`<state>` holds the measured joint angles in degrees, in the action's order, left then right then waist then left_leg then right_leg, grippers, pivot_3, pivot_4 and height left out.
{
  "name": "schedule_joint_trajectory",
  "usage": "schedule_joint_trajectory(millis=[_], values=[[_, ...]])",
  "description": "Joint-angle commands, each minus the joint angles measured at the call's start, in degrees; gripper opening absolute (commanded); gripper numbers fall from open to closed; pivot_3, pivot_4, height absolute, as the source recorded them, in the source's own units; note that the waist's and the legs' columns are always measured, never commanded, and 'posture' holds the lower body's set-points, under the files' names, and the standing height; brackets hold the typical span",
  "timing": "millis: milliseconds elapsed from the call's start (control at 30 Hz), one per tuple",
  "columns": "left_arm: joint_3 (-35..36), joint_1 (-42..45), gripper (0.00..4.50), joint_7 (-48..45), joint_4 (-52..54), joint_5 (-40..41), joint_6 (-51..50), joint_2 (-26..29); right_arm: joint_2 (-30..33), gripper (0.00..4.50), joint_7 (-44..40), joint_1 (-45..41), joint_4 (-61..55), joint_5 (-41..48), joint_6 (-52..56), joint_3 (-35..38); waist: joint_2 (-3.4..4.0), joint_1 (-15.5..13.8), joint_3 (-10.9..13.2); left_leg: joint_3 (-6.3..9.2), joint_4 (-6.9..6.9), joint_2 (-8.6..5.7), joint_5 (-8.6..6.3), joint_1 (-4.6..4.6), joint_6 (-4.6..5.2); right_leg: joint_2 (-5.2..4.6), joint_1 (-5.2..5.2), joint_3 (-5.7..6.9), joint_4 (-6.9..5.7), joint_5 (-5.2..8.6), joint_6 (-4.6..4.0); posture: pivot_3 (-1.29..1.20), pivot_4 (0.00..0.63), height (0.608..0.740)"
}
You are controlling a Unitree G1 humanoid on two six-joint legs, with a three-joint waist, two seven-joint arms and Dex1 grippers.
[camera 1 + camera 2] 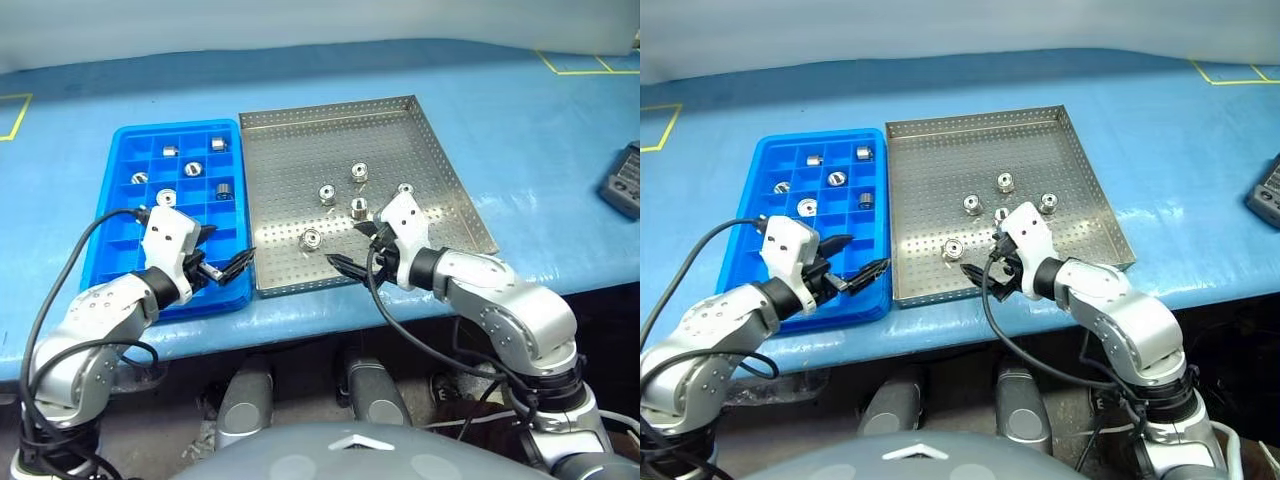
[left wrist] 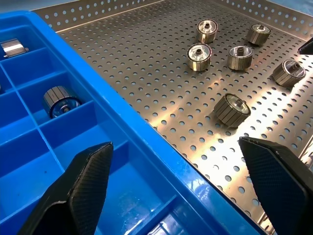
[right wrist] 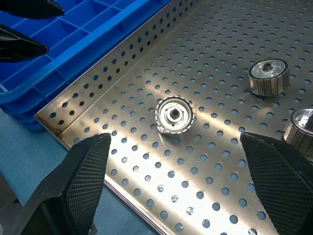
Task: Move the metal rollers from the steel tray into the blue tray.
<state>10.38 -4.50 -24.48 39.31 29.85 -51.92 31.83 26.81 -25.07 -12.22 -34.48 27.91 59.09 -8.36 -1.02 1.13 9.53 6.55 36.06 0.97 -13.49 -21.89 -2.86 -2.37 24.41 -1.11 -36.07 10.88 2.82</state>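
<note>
Nearest the robot, both claws hang empty with their fingers spread wide, low over the front edge of the work. The left claw point(image 1: 222, 262) sits above the near right corner of the blue tray point(image 1: 118, 226), its fingers straddling the blue rim beside the steel tray, a pose that suits a claw with nothing in hand. The right claw point(image 1: 357, 249) hovers over the near part of the steel tray point(image 1: 400, 130), angled down toward the closest roller point(image 3: 174, 115), which lies flat on the perforated floor just ahead of its open fingers; that looks like the line-up for the next pick, judged from where it points. The two trays sit side by side and touching on the blue worktop point(image 1: 520, 110), likely so that each carry stays short. In the steel tray I count six metal rollers point(image 1: 359, 172): the near one alone toward the front, and five clustered a little farther back, some standing on end and some tipped on their sides. Farther over, the blue tray holds six rollers, each in its own square compartment in the far half of the grid, while the near compartments stand unfilled. So roughly half the rollers are across, by this count. A dark device point(image 1: 624, 182) rests well apart at the right edge of the worktop.
</note>
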Motion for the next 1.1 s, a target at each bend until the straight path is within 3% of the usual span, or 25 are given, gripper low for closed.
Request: schedule_joint_trajectory(millis=[33, 767, 1100], values=[[0.5, -0.3, 4.5, 0.2, 2.5, 0.0, 0.3, 1.2, -0.4, 4.48, 0.4, -0.5, -1.2, 0.1, -0.6, 0.2, 0.0, -0.1, 0.0, 0.0, 0.0, 0.0, 0.0, 0.0, 0.0, 0.0, 0.0, 0.0, 0.0, 0.0, 0.0, 0.07, 0.15, 0.74], [-1.2, 0.1, 4.5, 1.2, 1.2, 0.2, 0.2, 1.5, 0.0, 4.48, 1.7, 0.2, -2.0, -0.5, 0.5, -0.5, 0.0, -0.1, 0.0, -0.01, 0.0, 0.0, 0.0, 0.0, 0.0, 0.0, 0.01, 0.0, 0.0, 0.0, 0.0, 0.05, 0.15, 0.74], [-9.3, 14.6, 4.5, -4.6, -6.2, -1.9, 2.7, 4.2, -0.4, 4.48, 3.2, 2.1, -3.7, -0.2, 1.3, 0.0, -0.01, 0.2, 0.0, -0.03, 0.02, -0.01, 0.0, -0.01, 0.0, 0.0, -0.01, -0.02, 0.01, -0.01, 0.02, 0.0, 0.15, 0.74]])
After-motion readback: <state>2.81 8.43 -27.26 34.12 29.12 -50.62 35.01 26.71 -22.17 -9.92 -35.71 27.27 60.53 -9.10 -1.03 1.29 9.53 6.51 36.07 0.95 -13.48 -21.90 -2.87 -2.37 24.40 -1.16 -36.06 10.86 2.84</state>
